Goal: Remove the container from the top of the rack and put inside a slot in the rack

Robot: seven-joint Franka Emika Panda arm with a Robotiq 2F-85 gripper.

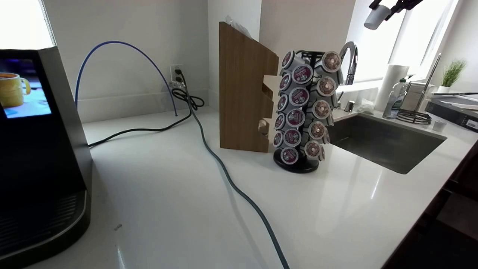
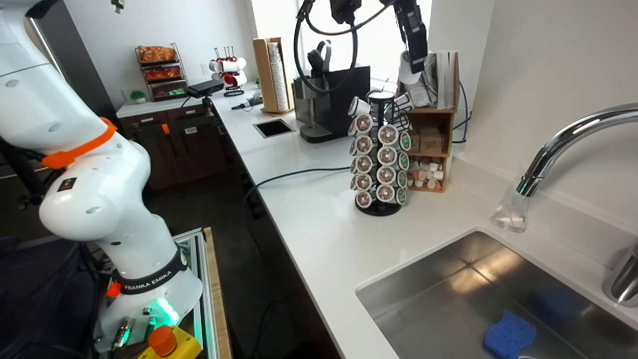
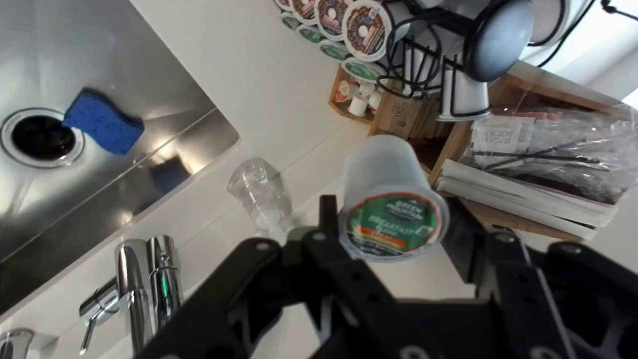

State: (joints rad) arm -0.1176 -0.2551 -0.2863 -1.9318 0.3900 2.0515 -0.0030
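Note:
The container, a pale grey-white pod cup with a green lid (image 3: 394, 224), is held in the wrist view. It also shows high up in both exterior views (image 1: 376, 17) (image 2: 408, 70). My gripper (image 3: 389, 207) is shut on its rim, one black finger on each side. The gripper is partly in view in both exterior views (image 1: 382, 10) (image 2: 414, 45). The rack, a dark wire carousel (image 1: 295, 167) (image 2: 379, 208), stands upright on the counter, mostly filled with pods. In the wrist view, its round top (image 3: 503, 40) is bare and empty wire loops show beside it. The container is apart from the rack.
A brown wooden organizer (image 1: 244, 89) (image 2: 448, 119) stands close beside the rack, holding packets and papers. A sink (image 2: 423, 289) with a curved faucet (image 2: 573, 139) lies near the rack. A coffee machine (image 1: 71, 112) and a dark cable (image 1: 239, 190) are on the counter.

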